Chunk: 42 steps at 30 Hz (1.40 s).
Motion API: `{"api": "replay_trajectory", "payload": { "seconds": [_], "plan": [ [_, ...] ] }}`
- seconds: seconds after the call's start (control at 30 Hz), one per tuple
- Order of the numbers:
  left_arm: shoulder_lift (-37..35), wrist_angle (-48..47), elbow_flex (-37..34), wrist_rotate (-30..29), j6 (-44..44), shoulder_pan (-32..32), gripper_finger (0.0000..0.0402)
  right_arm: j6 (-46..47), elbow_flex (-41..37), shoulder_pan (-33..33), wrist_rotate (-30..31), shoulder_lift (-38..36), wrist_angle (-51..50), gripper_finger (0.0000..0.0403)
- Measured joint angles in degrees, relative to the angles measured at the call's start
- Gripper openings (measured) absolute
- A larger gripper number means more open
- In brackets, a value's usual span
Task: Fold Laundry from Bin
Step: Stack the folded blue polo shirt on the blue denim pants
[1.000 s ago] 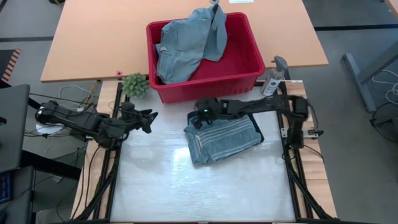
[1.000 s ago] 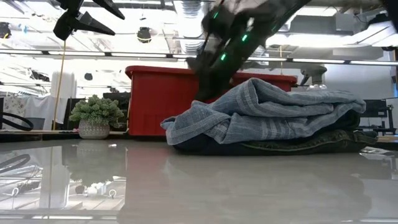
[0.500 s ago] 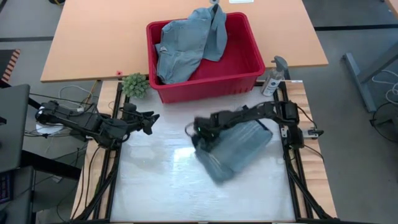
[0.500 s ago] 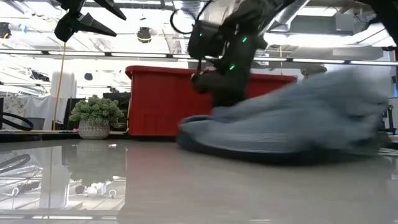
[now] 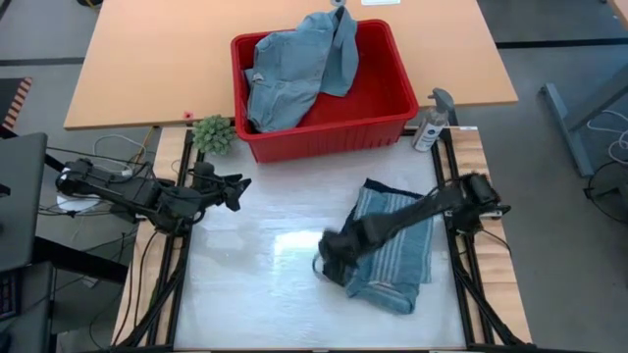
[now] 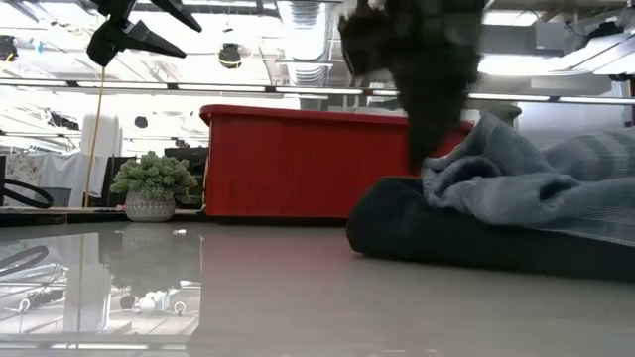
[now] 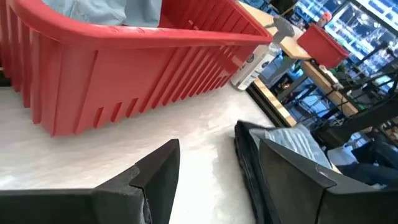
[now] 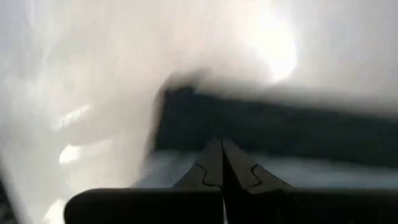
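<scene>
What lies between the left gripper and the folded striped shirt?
Only bare white tabletop separates the left gripper from the striped shirt, as the high view shows.

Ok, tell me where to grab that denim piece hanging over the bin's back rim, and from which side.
Take the denim piece at the flap draped over the far rim of the bin, coming from above. That flap stands proud of the heap, so a pincer could likely close across it without digging in. The open left pincer waits nearest.
</scene>
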Motion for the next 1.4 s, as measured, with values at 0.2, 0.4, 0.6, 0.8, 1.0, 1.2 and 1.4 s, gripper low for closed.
{"api": "replay_trajectory", "payload": {
  "seconds": [0.2, 0.4, 0.6, 0.8, 1.0, 1.2, 1.4],
  "plan": [
    [0.0, 0.3, 0.0, -0.4, 0.0, 0.0, 0.0208, -4.1, 0.2, -6.7, 8.2, -7.3, 0.6, 0.0016],
    [0.0, 0.3, 0.0, 0.4, 1.1, 0.0, 0.0208, -4.1, -0.1, -18.5, 17.4, -8.1, -6.2, 0.0016],
    [0.0, 0.3, 0.0, 0.5, 1.7, 0.0, 0.0208, -5.3, -1.2, -25.1, 12.9, -1.9, -3.6, 0.0016],
    [0.0, 0.3, 0.0, 1.4, 1.7, 0.0, 0.0208, -2.4, -1.3, -20.2, 8.4, 4.1, -9.4, 0.0016],
    [0.0, 0.3, 0.0, 0.7, 1.8, 0.0, 0.0208, 3.3, -1.2, -8.8, 4.6, 3.9, -21.1, 0.0016],
    [0.0, 0.3, 0.0, 0.4, 1.1, 0.0, 0.0208, 10.4, -1.3, 1.1, -3.7, 1.1, -27.7, 0.0016],
    [0.0, 0.6, 0.0, 0.0, 0.7, 0.9, 0.0208, 14.4, -1.1, 4.9, -2.3, 1.0, -24.2, 0.0016]
  ]
}}
